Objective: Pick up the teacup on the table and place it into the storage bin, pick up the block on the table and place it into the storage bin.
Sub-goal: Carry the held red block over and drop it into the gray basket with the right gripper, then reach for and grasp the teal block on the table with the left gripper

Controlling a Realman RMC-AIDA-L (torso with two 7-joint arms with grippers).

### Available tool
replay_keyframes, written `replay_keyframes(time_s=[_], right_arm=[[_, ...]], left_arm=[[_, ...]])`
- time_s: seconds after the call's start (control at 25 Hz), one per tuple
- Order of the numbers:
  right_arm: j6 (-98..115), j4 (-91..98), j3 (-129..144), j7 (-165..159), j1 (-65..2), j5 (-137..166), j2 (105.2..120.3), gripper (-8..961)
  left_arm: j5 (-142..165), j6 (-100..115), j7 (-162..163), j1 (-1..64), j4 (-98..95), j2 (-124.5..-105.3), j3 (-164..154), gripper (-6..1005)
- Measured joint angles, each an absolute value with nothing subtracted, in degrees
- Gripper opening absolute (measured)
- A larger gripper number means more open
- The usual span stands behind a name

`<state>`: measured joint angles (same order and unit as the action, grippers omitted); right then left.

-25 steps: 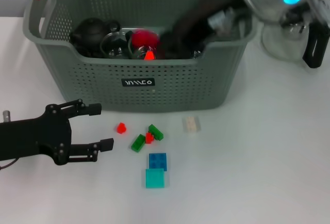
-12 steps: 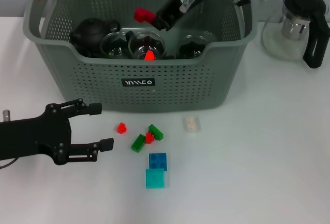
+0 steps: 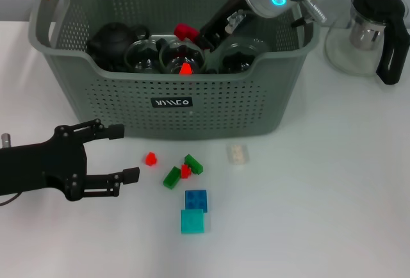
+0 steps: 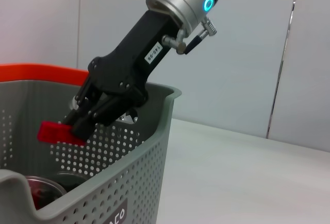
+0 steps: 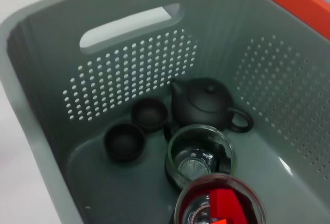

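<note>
Head view: my right claw [image 3: 187, 32] is reaching down into the storage bin [image 3: 173, 102] from its far right corner, clenched on a red block [image 3: 185, 31] held above the glass cups inside. My left claw [image 3: 123, 153] hovers over the tabletop [image 3: 307, 214] just in front of the bin, fingers spread, gripping nothing. Loose blocks lie on the tabletop near it: a small red one [image 3: 150, 158], green ones [image 3: 172, 177], a blue one [image 3: 196, 199], a teal one [image 3: 192, 221]. A glass kettle [image 3: 371, 28] stands right of the bin.

Left wrist view: my right claw [image 4: 69, 126] pinches the red block [image 4: 54, 132] over the bin's rim [image 4: 129, 157].

Right wrist view: looking into the bin, I see a black teapot [image 5: 203, 102], two dark teacups [image 5: 136, 128] and glass cups [image 5: 200, 157].
</note>
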<state>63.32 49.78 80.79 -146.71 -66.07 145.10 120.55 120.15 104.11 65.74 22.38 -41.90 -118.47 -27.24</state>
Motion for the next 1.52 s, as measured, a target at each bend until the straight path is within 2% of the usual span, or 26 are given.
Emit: replay_keyframes(time_s=[0.52,0.72,0.96,1.08,1.28,1.52], right_arm=[[63.0,52.3,80.3,-147.3,-66.1,145.1,120.33,273],[64.3,57.9,80.2,-147.3,-64.6,145.1,120.25,384],[71.3,77.4,80.3,-146.4,-56.2,140.6,120.32,517],[75.9,85.8,80.0,-144.5,-51.5,135.5,120.22,758],[85.9,93.5,78.0,-139.8,-45.5,128.2,120.13,936],[100.4,93.7,75.9,-138.9,-43.5,127.5,120.15,927]], left_arm=[[120.1,104.1,65.7,22.2,-41.9,-118.39,-27.2,872],[120.1,104.4,65.7,22.0,-41.9,-118.46,-27.2,872],[120.1,104.4,65.7,21.8,-41.9,-118.48,-27.2,872],[120.1,104.4,65.7,21.8,-41.9,-118.54,-27.2,872],[120.1,104.4,65.7,21.8,-41.9,-118.56,-27.2,872],[120.2,104.4,65.7,21.8,-41.9,-118.49,-27.2,872]])
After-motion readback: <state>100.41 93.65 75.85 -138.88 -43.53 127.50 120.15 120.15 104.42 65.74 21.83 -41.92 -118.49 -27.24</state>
